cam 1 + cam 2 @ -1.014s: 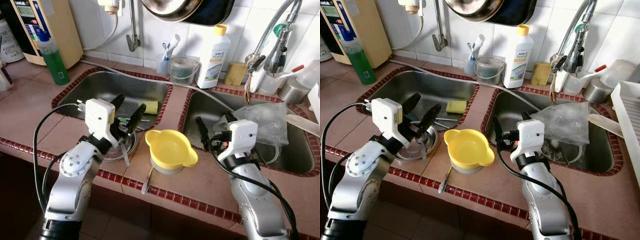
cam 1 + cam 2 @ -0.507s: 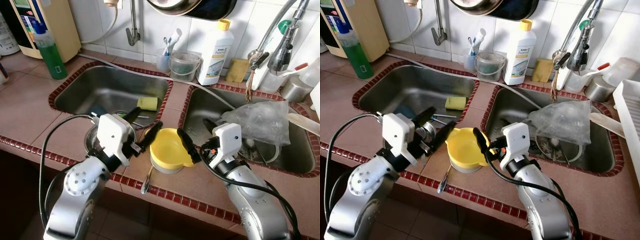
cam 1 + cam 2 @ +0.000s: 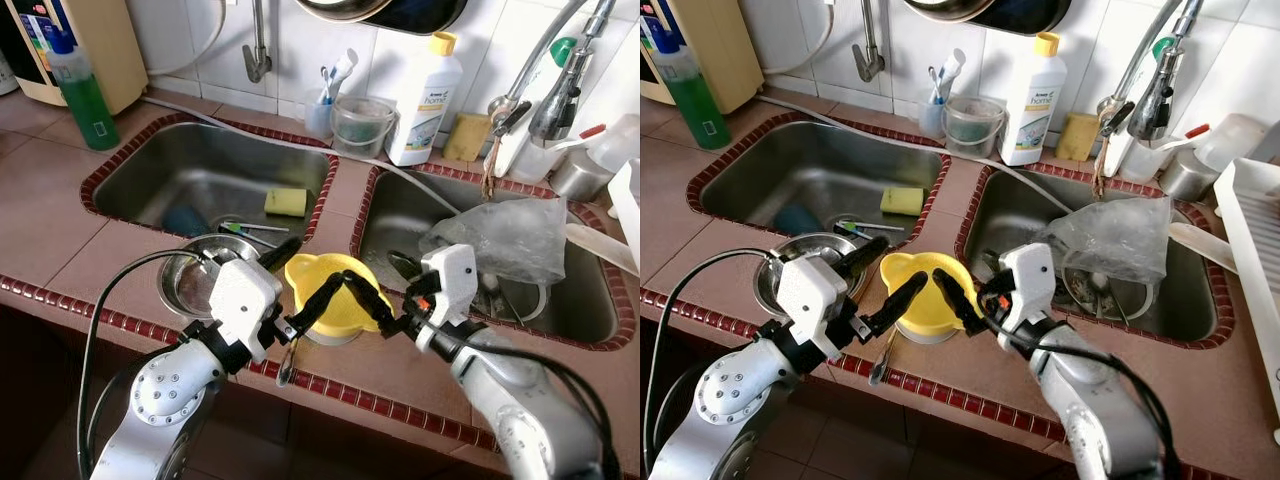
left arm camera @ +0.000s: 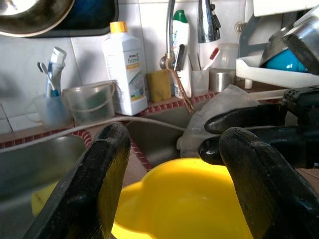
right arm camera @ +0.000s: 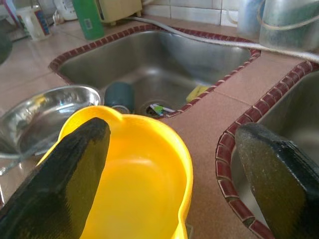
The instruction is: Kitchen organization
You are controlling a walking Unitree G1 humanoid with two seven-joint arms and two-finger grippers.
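Observation:
A yellow plastic bowl (image 3: 335,292) with two small handles stands upside-up on a grey base, on the tiled strip between the two sinks. My left gripper (image 3: 303,278) is open at the bowl's left side, one finger by the far rim and one over the near rim. From the right, my right gripper (image 3: 388,282) is open too, with one finger at the bowl's right rim and the other above the right sink's edge. In the left wrist view the yellow bowl (image 4: 189,204) lies between the two black fingers (image 4: 94,189).
A steel bowl (image 3: 192,286) sits on the counter left of the yellow one. A utensil (image 3: 284,366) lies by the counter's front edge. The left sink (image 3: 180,175) holds a yellow sponge (image 3: 286,201); a plastic bag (image 3: 505,238) covers part of the right sink. A dish rack (image 3: 1252,250) stands far right.
Both grippers have closed in on the yellow bowl: the left came across from over the steel bowl, the right from over the right sink. The camera has shifted a little.

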